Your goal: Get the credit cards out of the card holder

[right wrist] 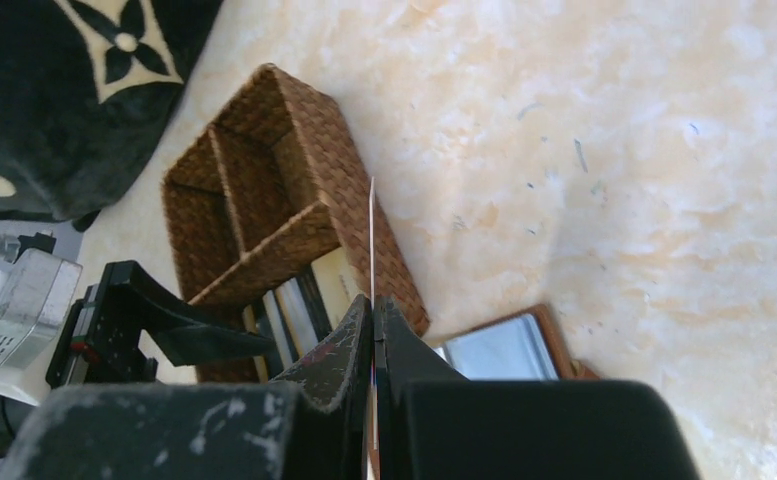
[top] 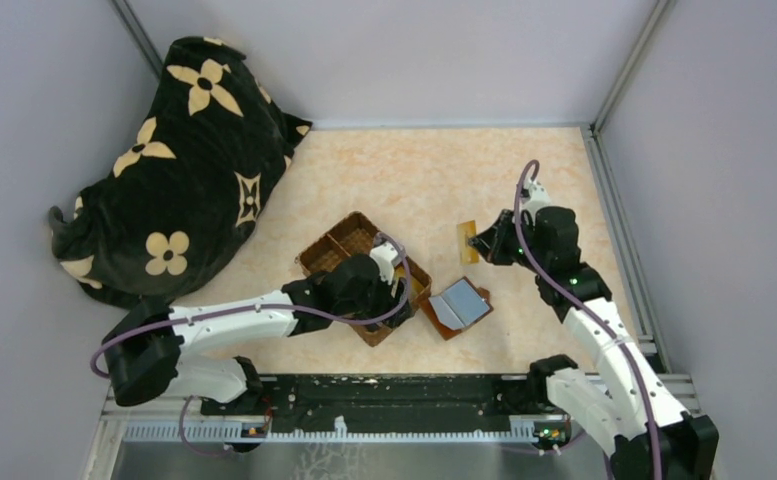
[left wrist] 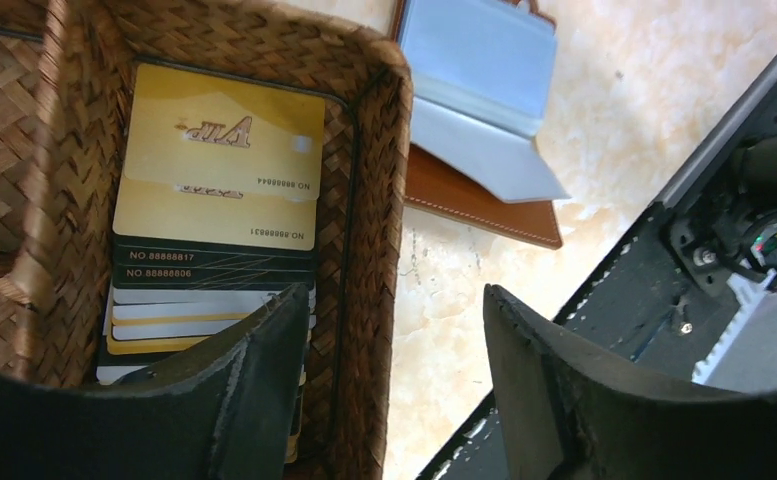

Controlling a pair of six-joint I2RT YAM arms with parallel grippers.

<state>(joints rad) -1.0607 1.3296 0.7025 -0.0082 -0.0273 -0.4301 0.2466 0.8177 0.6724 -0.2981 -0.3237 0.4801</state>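
Note:
The card holder (top: 459, 307) lies open on the table, grey-blue inner face up, right of the wicker basket (top: 332, 245). My left gripper (top: 394, 282) hovers over the basket's near compartment. In the left wrist view that gripper (left wrist: 394, 295) is open and holds nothing; the basket wall lies below the gap. Several credit cards (left wrist: 219, 160), gold, dark and white, are stacked in that compartment, and the card holder (left wrist: 479, 85) lies beyond. My right gripper (top: 481, 243) is raised behind the holder, shut on a gold card (top: 469, 241). The right wrist view shows this card (right wrist: 372, 235) edge-on between the fingers.
A black bag with cream flower prints (top: 174, 160) fills the far left. The basket's other two compartments (right wrist: 244, 175) hold nothing visible. Grey walls enclose the table on three sides, and the arm rail (top: 394, 395) runs along the near edge.

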